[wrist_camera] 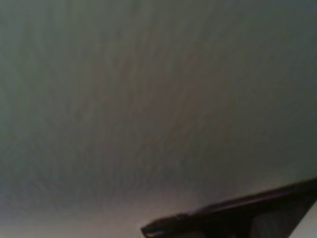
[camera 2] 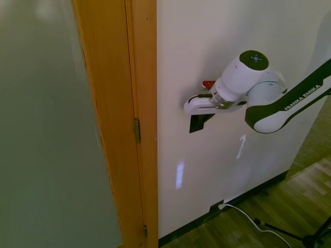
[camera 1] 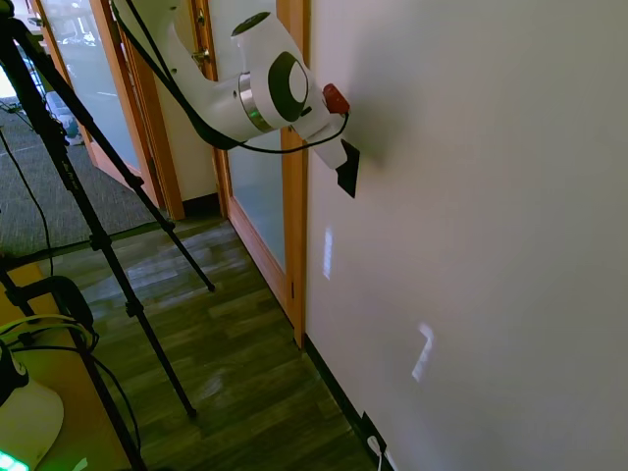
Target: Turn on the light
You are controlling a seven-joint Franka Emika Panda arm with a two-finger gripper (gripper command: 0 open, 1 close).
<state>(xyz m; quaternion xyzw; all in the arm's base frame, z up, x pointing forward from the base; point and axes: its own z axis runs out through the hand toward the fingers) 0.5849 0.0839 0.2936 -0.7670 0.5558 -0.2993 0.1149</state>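
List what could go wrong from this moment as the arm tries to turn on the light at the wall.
1. The tool hides part of the black switch, and the wrist view shows only blurred wall and a dark edge, so it might press off target.
2. The tool is already close against the wall; pushing further could strain the plate.
3. The wooden door frame stands close by; a sideways slide could bump it.
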